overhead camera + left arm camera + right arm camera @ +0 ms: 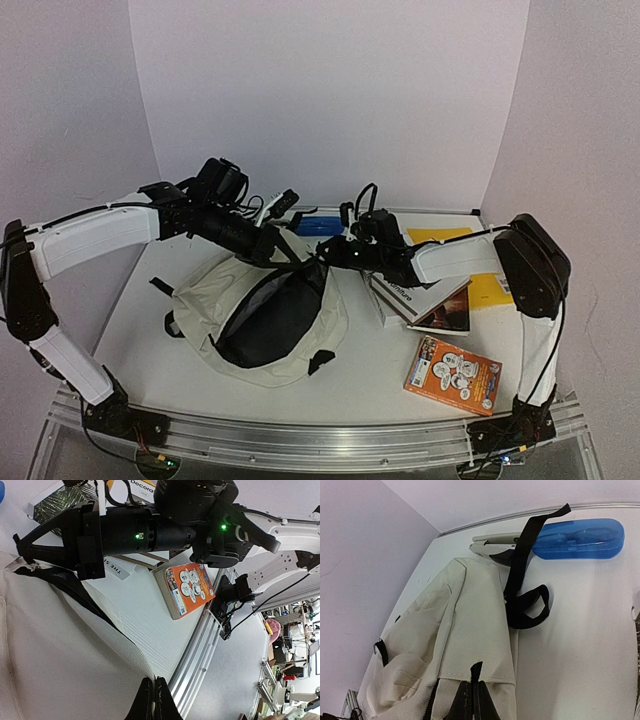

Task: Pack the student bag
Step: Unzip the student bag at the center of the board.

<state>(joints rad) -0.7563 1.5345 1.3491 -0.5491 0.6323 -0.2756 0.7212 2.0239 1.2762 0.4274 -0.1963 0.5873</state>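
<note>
The student bag [240,300], a cream backpack with black straps, lies in the middle of the table with its mouth held wide and its dark lining [270,320] showing. At the far rim of the mouth my left gripper [288,256] is shut on the cream fabric edge [135,672]. Just to its right, my right gripper [322,254] is shut on a black tab [476,672] at the bag's seam. A black strap [522,580] trails from the bag toward the back wall.
An orange book [453,374] lies front right. A stack of books [425,295] and a yellow book [490,288] sit behind it, under the right arm. A blue translucent case [318,226] and a white object [492,542] lie near the back wall.
</note>
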